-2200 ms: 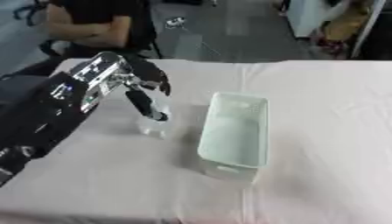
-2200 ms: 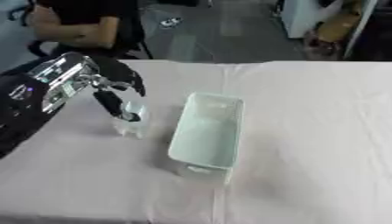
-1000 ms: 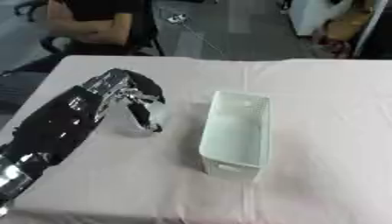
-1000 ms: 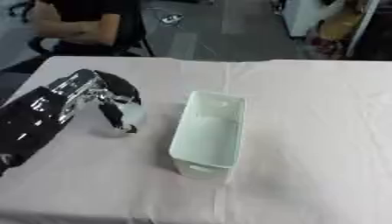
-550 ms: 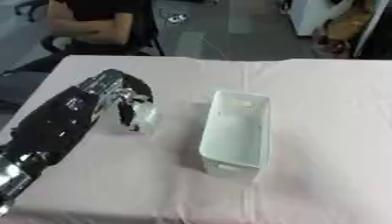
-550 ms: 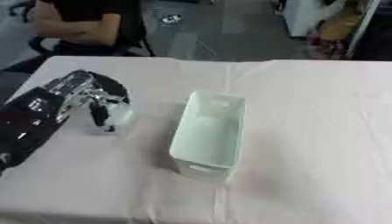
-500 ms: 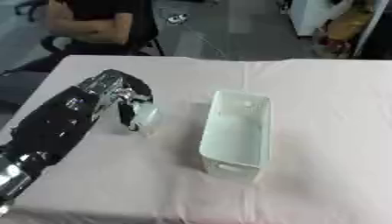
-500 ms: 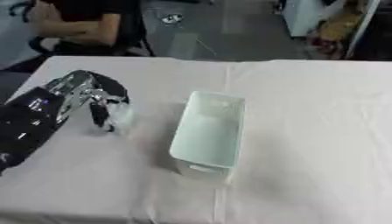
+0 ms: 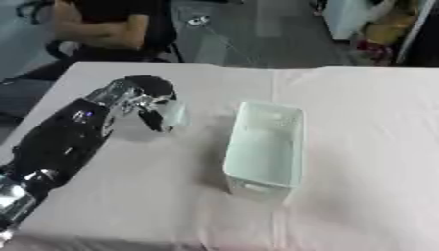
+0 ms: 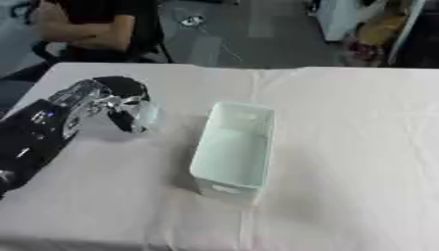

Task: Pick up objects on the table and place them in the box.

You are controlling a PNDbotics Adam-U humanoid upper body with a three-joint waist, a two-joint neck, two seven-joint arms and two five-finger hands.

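1. Note your left hand [image 9: 146,98]: its fingers are curled round a small clear object [image 9: 174,113], apparently a cup or small bottle, and it holds this above the table [image 9: 137,196], left of the box [image 9: 261,147].
2. Confirm that the clear object is off the cloth. A shadow lies beneath the hand, which suggests clearance, but the exact gap cannot be judged.
3. Observe that the object sits on the box side of the hand, pinched between thumb and fingers. This hold leaves its lower end free, so you can lower it into the box without the palm meeting the rim.
4. Note the box: pale green, rectangular, open at the top, apparently empty, long axis running away from you. Its near left wall is the one the hand must cross.
5. Your right hand does not show in either view.
6. Judge the step in hand as transport: the pick appears complete, the placing is not yet done.
7. Keep the object above rim height while crossing, since a low carry risks pushing the light box.
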